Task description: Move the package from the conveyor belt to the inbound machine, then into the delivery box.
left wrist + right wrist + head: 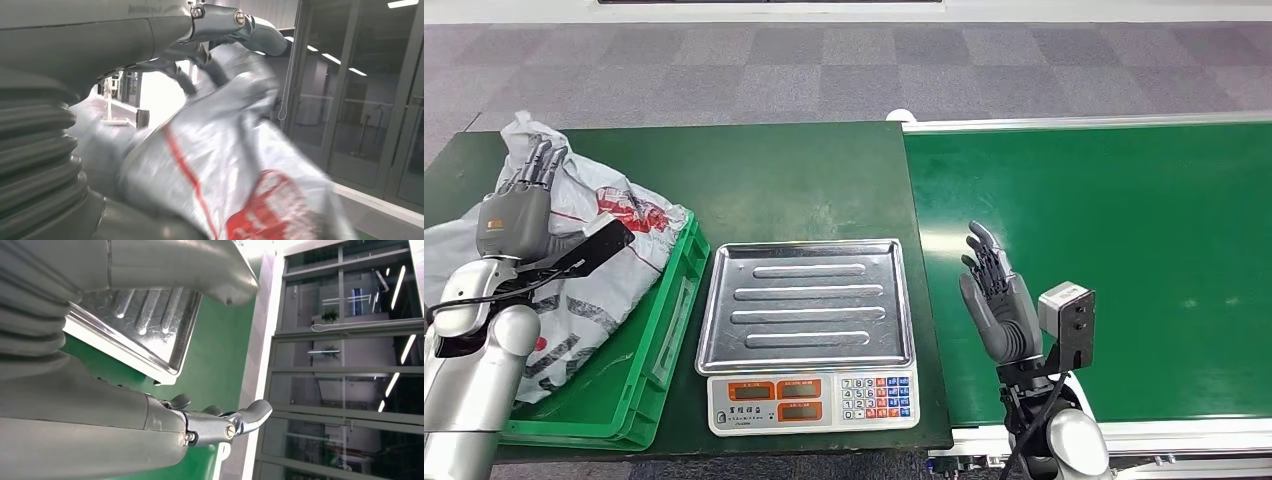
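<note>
The package [609, 255], a crumpled white and grey plastic bag with red print, lies in the green delivery box [659, 330] at the left, spilling over its far and left rims. My left hand [519, 200] is over the bag's upper part with its fingers straight and spread, close against the bag [225, 165]; no grip shows. The inbound machine is a scale with a bare ribbed steel tray [804, 300] and a keypad panel [814, 400]. My right hand [996, 300] stands open, fingers up, above the near left part of the conveyor belt [1124, 240].
The scale and box stand on a dark green table [774, 175] that abuts the belt's left end. A silver rail [1084, 122] runs along the belt's far side. Grey carpet lies beyond. The scale tray's corner [145, 330] is beside my right hand [220, 425].
</note>
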Controlling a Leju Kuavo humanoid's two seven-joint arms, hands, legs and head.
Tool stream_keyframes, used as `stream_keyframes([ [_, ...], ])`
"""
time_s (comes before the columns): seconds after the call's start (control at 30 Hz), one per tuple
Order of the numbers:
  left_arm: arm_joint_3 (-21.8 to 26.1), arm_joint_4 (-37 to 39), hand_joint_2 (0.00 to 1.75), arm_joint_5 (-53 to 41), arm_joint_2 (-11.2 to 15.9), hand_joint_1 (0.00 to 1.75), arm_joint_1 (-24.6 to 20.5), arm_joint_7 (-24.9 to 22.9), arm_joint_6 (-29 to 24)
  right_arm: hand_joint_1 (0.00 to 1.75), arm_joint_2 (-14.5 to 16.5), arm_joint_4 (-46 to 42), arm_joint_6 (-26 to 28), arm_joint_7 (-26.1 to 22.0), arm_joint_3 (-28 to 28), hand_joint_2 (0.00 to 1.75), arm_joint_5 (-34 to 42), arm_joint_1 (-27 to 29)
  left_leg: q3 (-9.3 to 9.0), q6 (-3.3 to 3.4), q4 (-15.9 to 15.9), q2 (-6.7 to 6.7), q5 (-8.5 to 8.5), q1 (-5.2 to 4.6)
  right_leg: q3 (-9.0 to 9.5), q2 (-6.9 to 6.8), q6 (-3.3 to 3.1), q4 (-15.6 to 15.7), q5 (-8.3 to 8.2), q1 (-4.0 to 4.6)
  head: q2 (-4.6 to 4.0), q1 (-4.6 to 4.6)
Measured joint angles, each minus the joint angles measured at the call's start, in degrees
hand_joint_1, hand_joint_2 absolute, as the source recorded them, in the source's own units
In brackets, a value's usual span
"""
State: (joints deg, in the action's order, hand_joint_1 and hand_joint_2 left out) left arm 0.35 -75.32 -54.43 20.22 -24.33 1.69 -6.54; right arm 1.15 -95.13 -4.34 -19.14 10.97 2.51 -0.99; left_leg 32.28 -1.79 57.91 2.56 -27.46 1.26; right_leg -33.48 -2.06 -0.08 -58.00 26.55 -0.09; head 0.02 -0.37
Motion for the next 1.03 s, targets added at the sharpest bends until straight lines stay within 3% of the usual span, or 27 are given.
stream_keyframes([
  [0.43, -0.5, 0.5, 1.75, 3.0, -0.3, 0.0, -0.7, 1.6, -1.4, 0.0, 0.0, 1.1, 0.2, 0.0, 0.0, 0.0, 0.4, -0.1, 0.01, 0.0, 0.0, 0.0, 0.0, 0.0, 0.01, 0.0, 0.0, 0.0, 0.0, 0.0, 0.0, 0.02],
  [0.57, -0.5, 0.0, 1.75, 10.2, -0.8, 0.0, -0.6, 5.0, -1.8, 0.0, 0.0, 1.3, 0.2, 0.0, 0.0, 0.0, 0.6, -0.2, 0.02, 0.0, 0.0, -0.02, 0.0, 0.0, 0.02, -0.02, 0.0, 0.0, 0.0, 0.0, 0.0, 0.01],
  [0.73, -0.5, -3.9, 1.75, 28.8, -4.0, 0.0, 1.3, 13.5, -0.8, 0.0, 0.0, 2.6, 0.3, 0.0, 0.9, 0.0, 1.6, -1.4, 0.04, 0.0, 0.0, 0.01, 0.0, -0.02, 0.02, 0.0, 0.0, 0.0, 0.0, -0.02, 0.0, 0.02],
  [0.9, -2.0, -7.1, 1.75, 35.4, -9.0, 0.0, 4.2, 16.3, -3.5, 0.0, 0.1, 5.6, 0.3, 0.2, 3.9, 0.0, 1.9, -4.2, 0.03, 0.01, 0.0, -0.06, 0.0, -0.08, 0.02, -0.05, 0.01, 0.0, 0.0, -0.1, 0.0, 0.02],
  [1.03, -3.6, -7.3, 1.75, 44.1, -11.4, 0.0, 5.1, 14.9, 4.5, 0.0, 0.1, 7.7, -0.4, 0.5, 5.9, 0.0, 2.2, -6.1, 0.04, 0.02, 0.0, -0.08, 0.01, -0.09, 0.03, -0.07, 0.01, 0.0, -0.01, -0.11, 0.0, 0.0],
])
